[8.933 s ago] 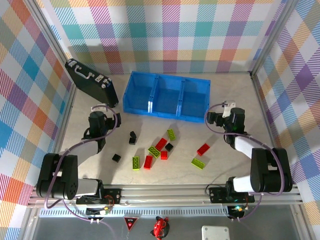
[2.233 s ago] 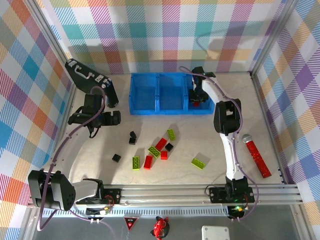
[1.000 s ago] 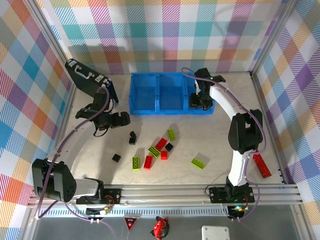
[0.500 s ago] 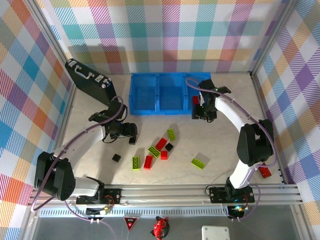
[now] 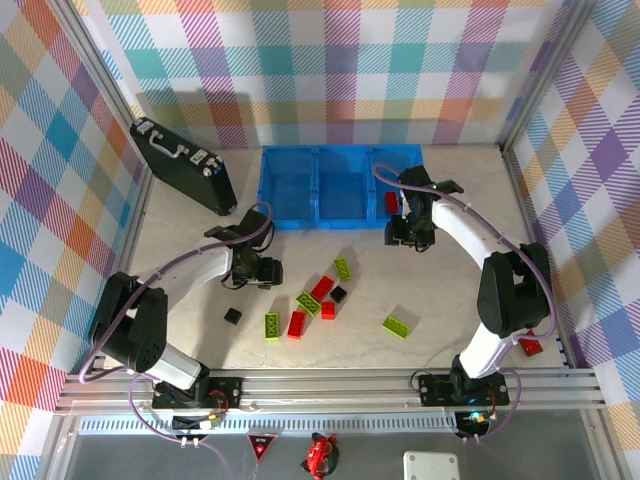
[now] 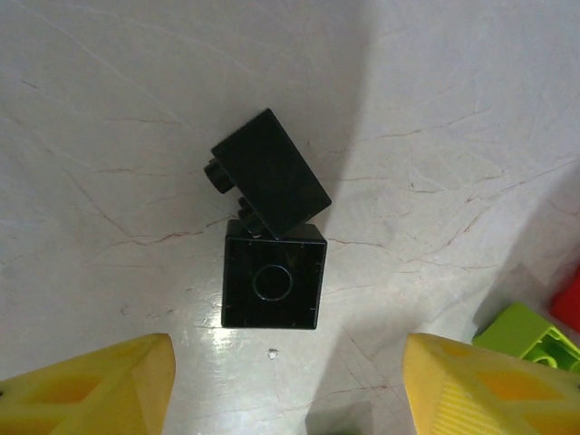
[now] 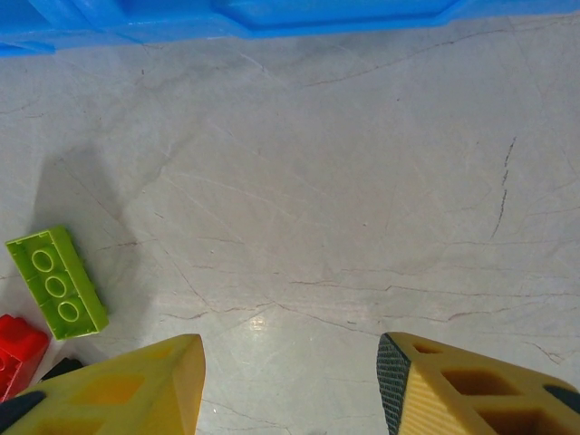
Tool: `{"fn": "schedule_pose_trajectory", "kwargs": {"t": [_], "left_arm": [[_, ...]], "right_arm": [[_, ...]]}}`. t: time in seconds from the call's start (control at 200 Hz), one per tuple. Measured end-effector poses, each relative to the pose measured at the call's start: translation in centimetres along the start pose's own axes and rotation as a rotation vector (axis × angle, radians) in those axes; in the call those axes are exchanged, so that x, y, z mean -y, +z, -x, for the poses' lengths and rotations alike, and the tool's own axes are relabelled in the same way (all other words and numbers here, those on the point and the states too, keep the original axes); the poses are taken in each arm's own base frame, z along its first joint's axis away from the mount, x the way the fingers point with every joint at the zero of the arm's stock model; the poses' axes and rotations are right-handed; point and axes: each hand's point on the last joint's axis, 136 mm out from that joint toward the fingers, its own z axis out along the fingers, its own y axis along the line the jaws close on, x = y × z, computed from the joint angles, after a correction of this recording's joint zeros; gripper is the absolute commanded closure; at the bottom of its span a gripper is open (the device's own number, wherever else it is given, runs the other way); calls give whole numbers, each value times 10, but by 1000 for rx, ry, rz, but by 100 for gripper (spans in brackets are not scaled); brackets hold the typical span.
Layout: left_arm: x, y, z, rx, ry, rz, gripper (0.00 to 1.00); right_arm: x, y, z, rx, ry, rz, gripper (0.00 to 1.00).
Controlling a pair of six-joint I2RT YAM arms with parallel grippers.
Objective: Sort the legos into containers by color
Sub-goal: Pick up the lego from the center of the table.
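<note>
Your left fingers (image 6: pixel 100 385) are spread apart with nothing pinched between them. Just past the tips of your left gripper (image 6: pixel 290 390) lie two black legos that touch each other. The square black lego (image 6: pixel 274 276) sits flat with a round ring facing up. The longer black lego (image 6: pixel 270 174) leans on its far edge. Its long side runs from upper left to lower right in the wrist view, and its bumps poke out to the lower left. Bare table lies all around this pair. A lime lego corner (image 6: pixel 526 335) peeks in low on the right.

Your right fingers (image 7: pixel 109 385) are spread too and hold nothing. Only bare table lies between the tips of your right gripper (image 7: pixel 290 381). To the left lies a lime lego (image 7: pixel 56 283) with its hollow underside up and its long side running almost straight away from you. A red lego (image 7: pixel 18 349) sits just beside its near end. The blue tray wall (image 7: pixel 272 14) runs across the far edge, with lots of open floor in front of it.

From above, one red lego (image 5: pixel 391 201) lies in the right box of the blue tray (image 5: pixel 340 222). The other loose legos are spread over the middle of the table (image 5: pixel 450 290). A black case (image 5: pixel 183 166) stands to the left of the tray.
</note>
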Motion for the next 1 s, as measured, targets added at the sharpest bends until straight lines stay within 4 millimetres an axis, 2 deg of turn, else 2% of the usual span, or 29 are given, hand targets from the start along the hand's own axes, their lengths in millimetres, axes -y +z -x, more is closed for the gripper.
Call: {"fn": "schedule_pose_trajectory", "kwargs": {"t": [0.43,0.555,1.0], "left_arm": [[-4,24,-6,-51,50,66,49],[-4,27,-6,-58,55,68,55],[0,27,-4,-55,72,65,69]], "right_arm": [[1,-1,-2,0,4,-1,45],[1,-3,-2,6,3,1,45],[0,-15,-2,31,1,10,45]]}}
